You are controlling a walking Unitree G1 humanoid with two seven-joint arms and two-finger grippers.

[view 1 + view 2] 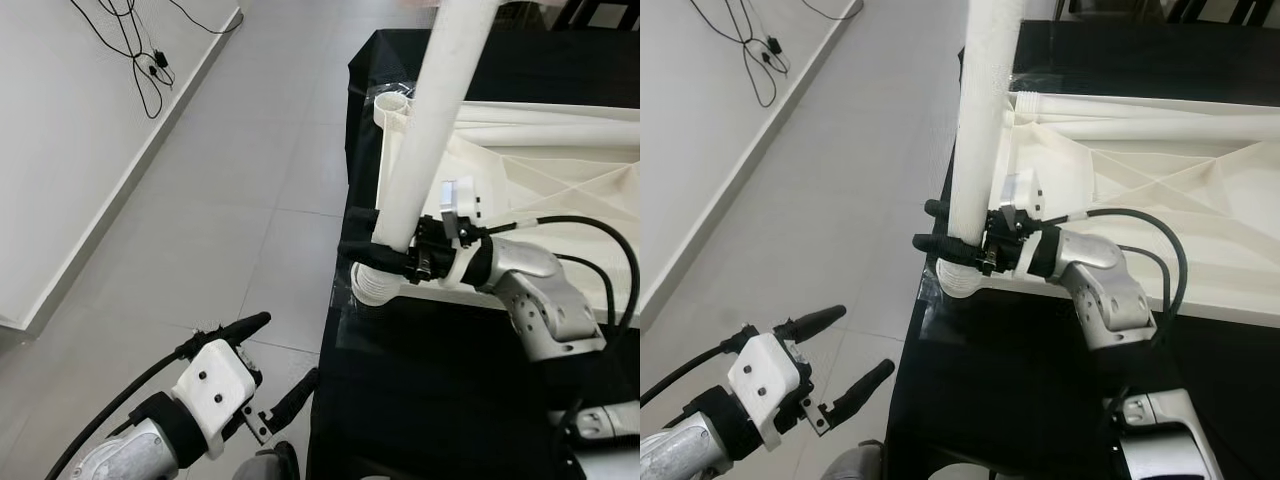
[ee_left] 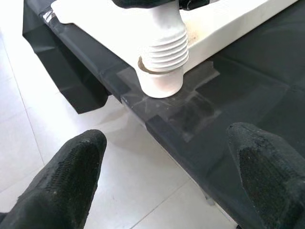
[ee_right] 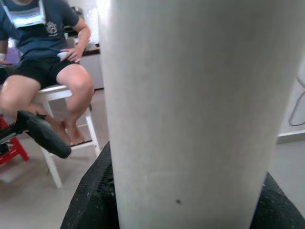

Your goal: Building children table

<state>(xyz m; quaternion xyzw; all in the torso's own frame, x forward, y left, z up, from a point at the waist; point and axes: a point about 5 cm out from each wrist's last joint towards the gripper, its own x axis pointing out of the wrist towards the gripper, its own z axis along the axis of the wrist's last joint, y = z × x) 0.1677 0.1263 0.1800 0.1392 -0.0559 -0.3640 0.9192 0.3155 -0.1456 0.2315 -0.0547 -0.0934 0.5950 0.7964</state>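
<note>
A white children's tabletop lies upside down on a black-covered table. A long white table leg stands upright in the near-left corner socket, its threaded end in the collar. My right gripper is shut on the leg just above the socket, fingers on either side of it. My left gripper hangs open over the floor, left of the table's edge, its fingertips apart with nothing between them.
A second corner socket sits at the tabletop's far-left corner. Grey tiled floor spreads to the left, with black cables by the white wall. A person sits on a white stool in the right wrist view.
</note>
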